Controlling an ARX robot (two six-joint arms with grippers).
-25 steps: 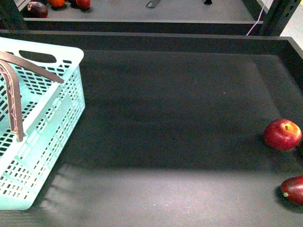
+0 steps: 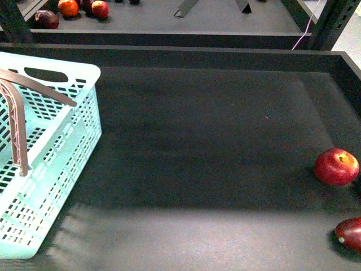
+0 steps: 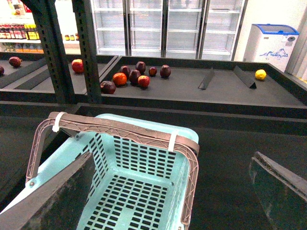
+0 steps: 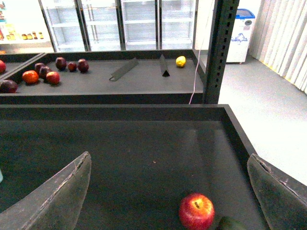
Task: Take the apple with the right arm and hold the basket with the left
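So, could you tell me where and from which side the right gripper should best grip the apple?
Grip the apple across its round middle, coming down from above with the open right gripper. It sits upright, stem dimple up, with a darker fruit close on the robot's side, so I would close on it from left and right.

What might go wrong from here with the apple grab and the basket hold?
1. The apple sits close to the darker fruit and the bin's right wall. The right gripper, jaws open wide, may nudge either, and the round apple may roll.
2. The basket has its swing handle standing upright ahead of the left gripper. Gripped there, it may pivot, or the empty basket may slide.
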